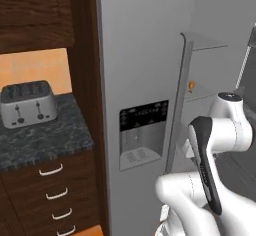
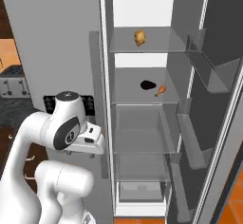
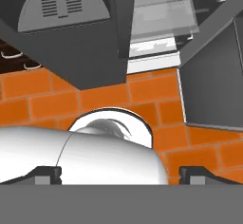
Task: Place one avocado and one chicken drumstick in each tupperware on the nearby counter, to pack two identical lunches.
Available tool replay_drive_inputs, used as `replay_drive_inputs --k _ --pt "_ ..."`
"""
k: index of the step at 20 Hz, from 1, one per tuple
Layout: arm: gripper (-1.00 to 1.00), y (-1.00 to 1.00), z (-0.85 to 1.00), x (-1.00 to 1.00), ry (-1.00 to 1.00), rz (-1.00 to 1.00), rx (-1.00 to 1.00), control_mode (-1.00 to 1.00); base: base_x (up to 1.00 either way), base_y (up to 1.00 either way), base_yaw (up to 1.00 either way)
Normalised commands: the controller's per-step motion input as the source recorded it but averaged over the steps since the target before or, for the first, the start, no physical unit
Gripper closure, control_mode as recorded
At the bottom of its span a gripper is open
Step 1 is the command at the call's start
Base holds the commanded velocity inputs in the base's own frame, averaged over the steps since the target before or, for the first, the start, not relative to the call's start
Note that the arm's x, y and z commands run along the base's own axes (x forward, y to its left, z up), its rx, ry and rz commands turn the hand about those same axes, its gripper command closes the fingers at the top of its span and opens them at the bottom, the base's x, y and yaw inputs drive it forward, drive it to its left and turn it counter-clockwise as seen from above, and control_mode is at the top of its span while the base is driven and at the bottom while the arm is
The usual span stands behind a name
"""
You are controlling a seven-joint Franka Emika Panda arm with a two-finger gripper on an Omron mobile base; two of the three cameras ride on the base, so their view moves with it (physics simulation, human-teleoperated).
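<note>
Your claw (image 3: 121, 171) is spread wide and empty, pointing down at the orange floor. The avocado (image 2: 148, 84) and chicken drumstick (image 2: 161, 90) lie near each other on the open fridge's middle shelf (image 2: 128, 97); raise the arm and approach level.

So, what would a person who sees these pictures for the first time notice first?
Probably the tall grey fridge, its right door open onto clear glass shelves. On the middle shelf a dark oval avocado lies beside an orange-brown chicken drumstick. Left of the fridge, a silver four-slot toaster stands on the black marbled stone counter.
</note>
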Motion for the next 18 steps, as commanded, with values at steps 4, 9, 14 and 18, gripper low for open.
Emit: replay_drive_inputs --k 4,9,14,18 --pt "-1.0 0.0 0.0 0.0 0.0 0.0 0.0 1.0 0.14 -0.42 0.07" --pt "-1.0 0.0 0.0 0.0 0.0 0.0 0.0 1.0 0.27 -0.33 -0.04" --pt "-1.0 0.0 0.0 0.0 0.0 0.0 0.0 1.0 0.53 -0.37 -0.07" --pt "-1.0 0.0 0.0 0.0 0.0 0.0 0.0 1.0 0.06 -0.51 -0.07"
